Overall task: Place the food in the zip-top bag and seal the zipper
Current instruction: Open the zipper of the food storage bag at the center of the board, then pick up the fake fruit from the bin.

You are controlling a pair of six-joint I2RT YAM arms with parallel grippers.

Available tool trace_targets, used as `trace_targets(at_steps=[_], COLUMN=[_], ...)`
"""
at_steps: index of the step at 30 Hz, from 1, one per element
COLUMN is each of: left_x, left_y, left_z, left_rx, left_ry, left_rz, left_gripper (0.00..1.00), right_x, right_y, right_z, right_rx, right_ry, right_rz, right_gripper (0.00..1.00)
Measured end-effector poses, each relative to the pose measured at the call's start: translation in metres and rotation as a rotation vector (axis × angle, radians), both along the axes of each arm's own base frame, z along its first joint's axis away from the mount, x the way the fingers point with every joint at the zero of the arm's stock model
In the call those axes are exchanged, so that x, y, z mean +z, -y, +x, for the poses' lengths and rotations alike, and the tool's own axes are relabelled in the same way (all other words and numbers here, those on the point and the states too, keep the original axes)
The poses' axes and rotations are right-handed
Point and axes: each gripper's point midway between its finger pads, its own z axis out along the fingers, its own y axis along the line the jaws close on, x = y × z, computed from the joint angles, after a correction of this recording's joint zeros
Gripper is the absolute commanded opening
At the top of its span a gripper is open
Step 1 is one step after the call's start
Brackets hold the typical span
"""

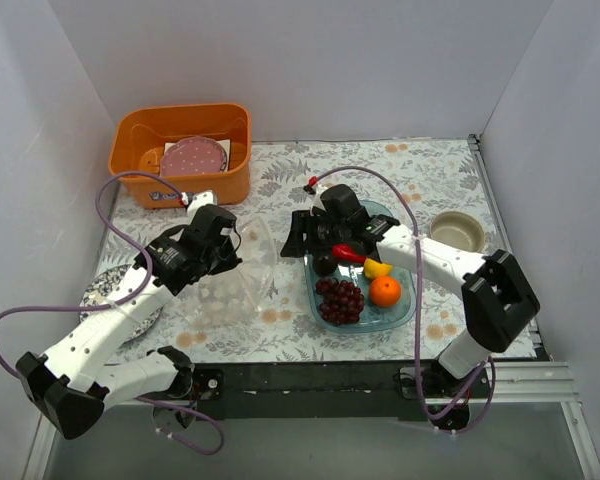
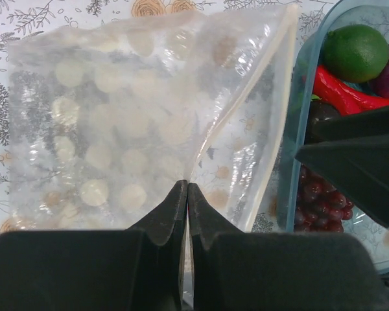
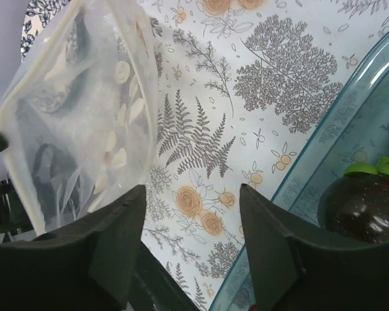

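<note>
Left gripper [image 2: 187, 193]: pinched tight on the zip-top bag [image 2: 117, 123] edge
Right gripper [image 3: 192, 210]: jaws apart, empty, beside blue tray [image 3: 340, 139]

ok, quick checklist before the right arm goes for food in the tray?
1. left gripper shut on the zip-top bag edge: ok.
2. Bag mouth held open, facing the right arm: ok.
3. right gripper open and empty, over bare table beside the blue tray: ok.
4. grape bunch, orange and chili lying in the tray: ok.
5. Food inside the bag: not ok, none visible.
6. zipper sealed: not ok, open.
</note>
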Motion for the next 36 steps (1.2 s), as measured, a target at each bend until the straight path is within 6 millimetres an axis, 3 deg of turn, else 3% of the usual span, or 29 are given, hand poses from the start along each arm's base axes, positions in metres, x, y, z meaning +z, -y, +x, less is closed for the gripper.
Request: trace_targets(at_steps=[6,10,17,21,26,31,34,36], left_x=[-0.005,-0.002,-0.005,-0.007,-0.005,-0.005,-0.008,-0.01], left_y=[0.006,0.012,0.022,0.024,0.029,0.031,0.033,0.034], left_z=[0.002,0.005,0.006,0.006,0.007,0.006,0.006,0.005], left_rx=[-0.011,-0.023,-0.057,-0.069,-0.082,-0.091,-0.097,-0.1], left_ry=[0.001,0.014,0.018,0.012,0.021,0.019,0.014,0.008], left_rz=[-0.022,-0.048,-0.081,-0.087,-0.106,-0.117,-0.122,-0.122], left_gripper=[0.0,0.0,0.0,0.0,0.0,0.0,0.0,0.0], right_x=[0.044,0.047,-0.007,-0.027,-0.039,-0.069,-0.083,-0.087], right_y=[0.019,0.047,0.106,0.123,0.126,0.127,0.131,0.13], right_z=[-0.008,-0.017,-0.04,-0.053,-0.055,-0.058,-0.063,-0.063], right_rx=[0.011,-0.014,0.018,0.082,0.127,0.164,0.167,0.165], right_ry=[0.133,0.192,0.191,0.193,0.188,0.126,0.103,0.098], right_rz=[0.024,-0.039,-0.292,-0.358,-0.4,-0.45,-0.464,-0.464], right_gripper=[0.83,0.87,0.98,0.98,0.95,0.95,0.88,0.78])
